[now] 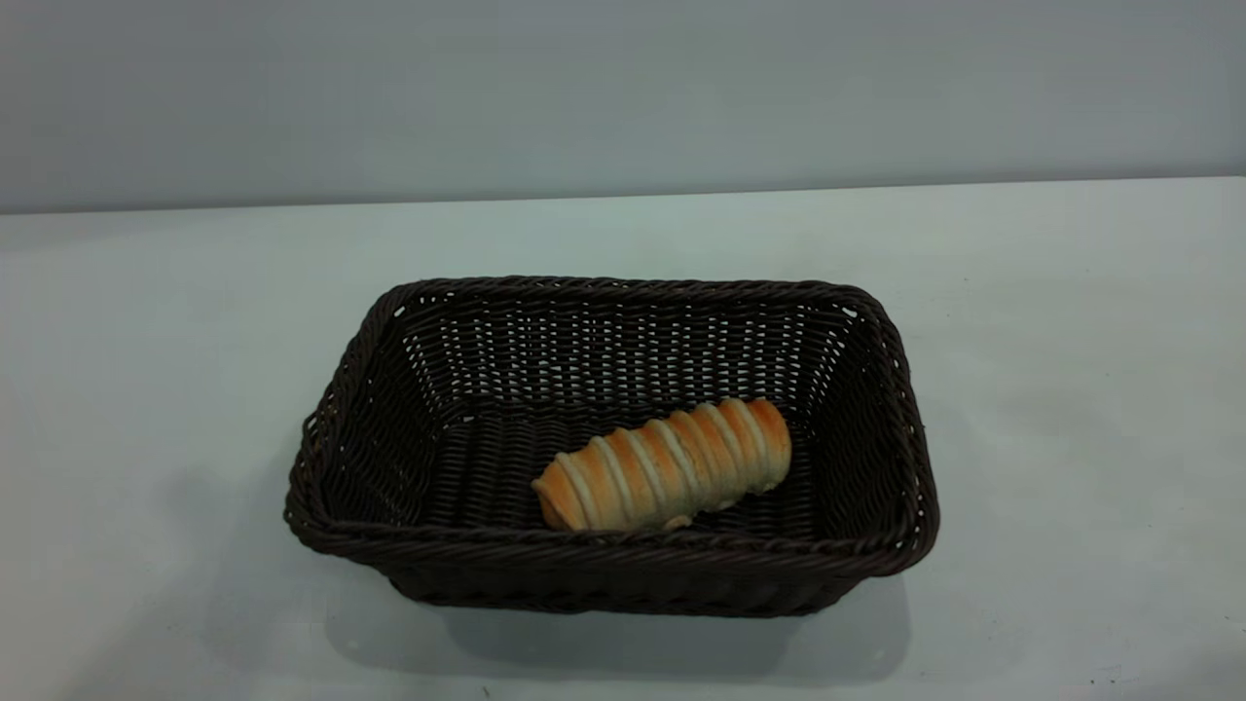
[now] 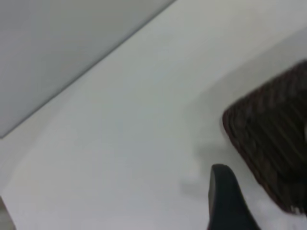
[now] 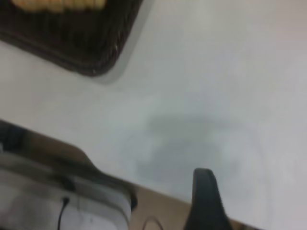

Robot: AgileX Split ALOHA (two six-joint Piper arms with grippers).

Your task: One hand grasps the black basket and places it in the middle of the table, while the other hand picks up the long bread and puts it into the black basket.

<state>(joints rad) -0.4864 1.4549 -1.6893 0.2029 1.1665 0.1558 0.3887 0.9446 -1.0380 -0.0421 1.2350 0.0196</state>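
Observation:
The black basket (image 1: 623,570) stands in the middle of the table (image 1: 1071,341). The long bread (image 1: 665,465) lies inside it on the basket floor, towards the front, with its tapered end pointing left. Neither arm shows in the exterior view. In the left wrist view only one dark finger (image 2: 225,201) of my left gripper shows, with nothing between the jaws, above bare table beside a corner of the basket (image 2: 273,143). In the right wrist view one dark finger (image 3: 205,201) shows above the table edge, far from the basket (image 3: 72,43) and the bread (image 3: 57,5).
A plain grey wall (image 1: 623,88) runs behind the table. In the right wrist view a grey-white piece of equipment with a cable (image 3: 57,201) sits beyond the table edge. Bare tabletop surrounds the basket on all sides.

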